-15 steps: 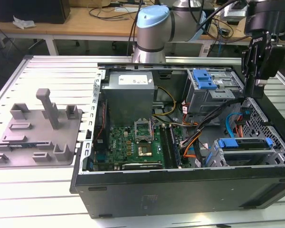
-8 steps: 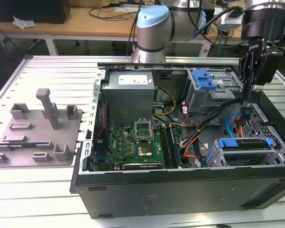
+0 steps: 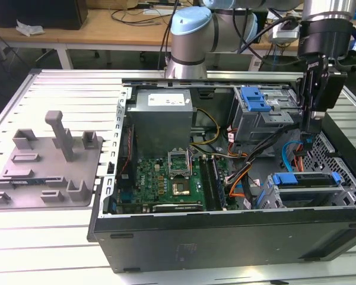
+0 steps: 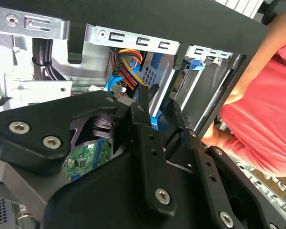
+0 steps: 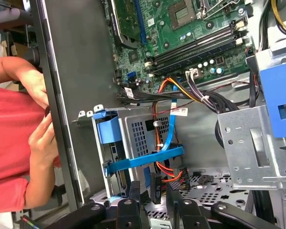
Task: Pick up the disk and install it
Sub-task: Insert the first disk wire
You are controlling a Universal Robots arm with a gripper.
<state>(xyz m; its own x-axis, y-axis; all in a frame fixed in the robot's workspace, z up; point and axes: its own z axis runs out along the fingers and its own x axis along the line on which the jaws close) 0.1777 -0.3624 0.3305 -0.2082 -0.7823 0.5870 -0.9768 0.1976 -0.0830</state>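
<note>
- Black gripper (image 4: 157,106) fingers are partly apart with nothing clamped, and a black cable plug (image 5: 156,187) shows between the tips.
- Disk (image 5: 143,161), blue carrier frame included, sits in the metal cage (image 5: 138,129) just past them.
- Motherboard (image 5: 181,24) is farther off.

The gripper (image 4: 156,109) has smooth, matt black fingers dotted with shiny metal screws. Just beneath it, the drive cage (image 5: 143,133) is dull silver sheet metal, perforated, crossed by a frame (image 5: 143,160) of smooth blue plastic. Beyond the cage, the circuit board (image 5: 190,33) is glossy green. The computer case (image 3: 225,243) around the gripper is matt black painted metal. Farther off, the power supply box (image 3: 163,119) is brushed grey metal with a white paper sticker (image 3: 166,100). Well away from the gripper, a grey fixture (image 3: 47,166) looks like matt plastic, on a desk (image 3: 47,243) of white ribbed metal. A person's red shirt (image 4: 262,119) is soft cloth.
</note>
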